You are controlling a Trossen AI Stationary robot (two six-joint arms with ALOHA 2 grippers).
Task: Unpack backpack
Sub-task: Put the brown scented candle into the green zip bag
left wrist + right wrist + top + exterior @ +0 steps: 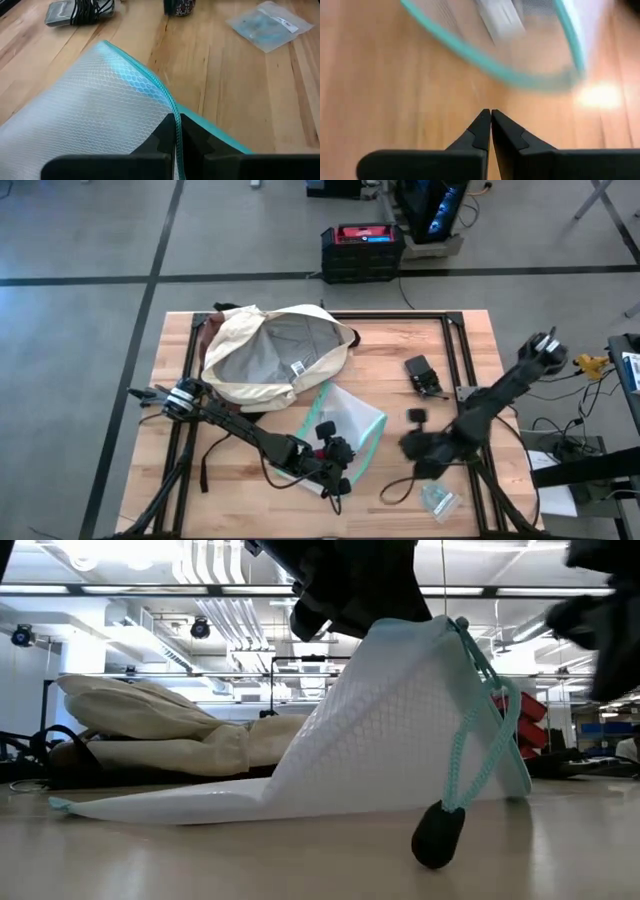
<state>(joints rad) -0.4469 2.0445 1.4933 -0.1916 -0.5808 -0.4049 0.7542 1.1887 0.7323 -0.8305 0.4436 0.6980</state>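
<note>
**Pouch lifted, backpack open at far left**

I see the backpack [270, 355] lying unzipped at the table's far left. My left gripper [176, 131] pinches the teal-edged mesh pouch [350, 425] just near of it. My right gripper [491, 122], fingers together, holds nothing beside the pouch.

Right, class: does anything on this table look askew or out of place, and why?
The clear teal-edged pouch is tented, one edge pinched up by the left gripper, the rest on the table. The backpack lies flopped open on its side.
</note>
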